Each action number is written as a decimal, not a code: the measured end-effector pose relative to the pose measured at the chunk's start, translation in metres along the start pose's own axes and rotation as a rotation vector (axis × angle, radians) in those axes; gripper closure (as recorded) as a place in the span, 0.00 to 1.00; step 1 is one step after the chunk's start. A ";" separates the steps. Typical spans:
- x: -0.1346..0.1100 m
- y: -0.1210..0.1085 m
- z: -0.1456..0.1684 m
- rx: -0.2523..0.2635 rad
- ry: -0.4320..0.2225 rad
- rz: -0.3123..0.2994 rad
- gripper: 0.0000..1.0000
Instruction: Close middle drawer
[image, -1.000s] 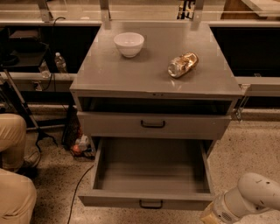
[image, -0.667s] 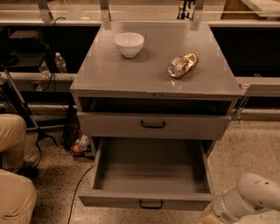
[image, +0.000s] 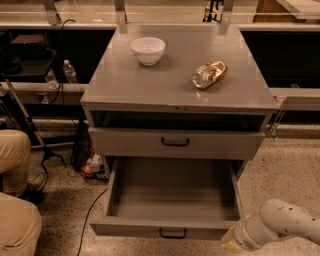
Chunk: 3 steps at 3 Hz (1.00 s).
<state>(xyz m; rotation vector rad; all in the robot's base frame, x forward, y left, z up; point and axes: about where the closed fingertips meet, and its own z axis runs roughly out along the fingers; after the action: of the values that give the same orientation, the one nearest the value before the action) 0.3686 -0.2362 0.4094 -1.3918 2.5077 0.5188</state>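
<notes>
Gripper (image: 231, 243) at bottom right, beside front corner of open middle drawer (image: 172, 197)

No writing can be read anywhere. The gold can (image: 209, 73) on the counter (image: 125, 85) may carry print, but none is legible. The claw (image: 231, 244), low at the right beside the front corner of the middle drawer (image: 172, 200), shows no marking.

My gripper (image: 231, 243), low at the bottom right of the view, has edged a little closer to the middle drawer (image: 172, 197). It now sits just beside the drawer's right front corner, and my white forearm (image: 282, 222) has followed it in.
</notes>
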 end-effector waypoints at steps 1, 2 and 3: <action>-0.016 -0.009 0.006 0.027 -0.058 -0.055 1.00; -0.038 -0.012 0.013 0.055 -0.106 -0.117 1.00; -0.064 -0.007 0.014 0.055 -0.168 -0.229 1.00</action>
<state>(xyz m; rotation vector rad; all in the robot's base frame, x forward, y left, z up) 0.4082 -0.1844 0.4186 -1.5210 2.1808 0.4938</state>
